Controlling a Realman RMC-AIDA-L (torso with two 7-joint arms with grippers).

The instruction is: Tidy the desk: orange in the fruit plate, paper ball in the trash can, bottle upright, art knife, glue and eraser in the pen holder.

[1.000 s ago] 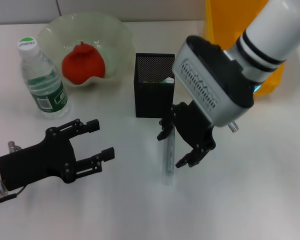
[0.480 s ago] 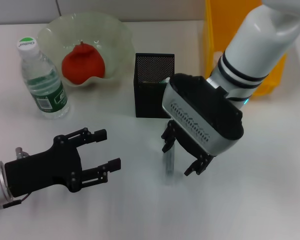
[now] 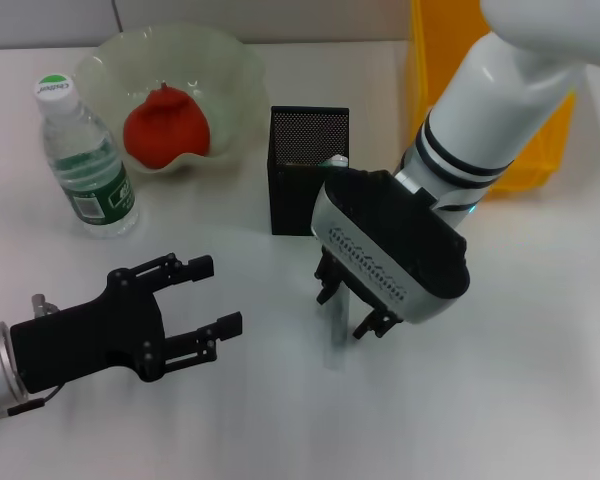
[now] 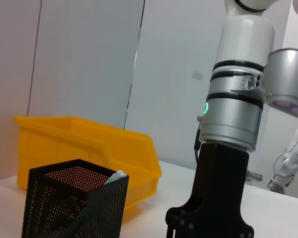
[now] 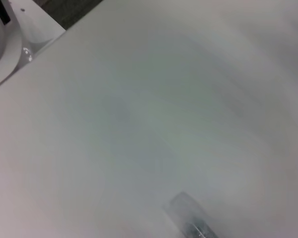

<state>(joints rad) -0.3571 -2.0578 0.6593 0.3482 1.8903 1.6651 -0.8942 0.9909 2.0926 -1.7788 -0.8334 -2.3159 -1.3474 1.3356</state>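
Note:
A grey art knife [image 3: 334, 335] lies flat on the white desk in front of the black mesh pen holder [image 3: 308, 172]. My right gripper [image 3: 348, 308] is open and low over the knife, one finger on each side of it. The knife's end shows in the right wrist view [image 5: 187, 222]. A white-green item [image 3: 337, 160] stands in the holder. The reddish orange [image 3: 165, 125] sits in the pale fruit plate [image 3: 230, 70]. The bottle [image 3: 85, 160] stands upright at the left. My left gripper [image 3: 202, 298] is open and empty at the front left. The paper ball is out of view.
A yellow bin [image 3: 460, 60] stands at the back right behind my right arm; it also shows in the left wrist view [image 4: 89, 144], beside the pen holder [image 4: 74, 203] and my right arm [image 4: 231, 134].
My right gripper has come down and a little left, closing in over the art knife. My left gripper shifted slightly right and toward the front, then held still.

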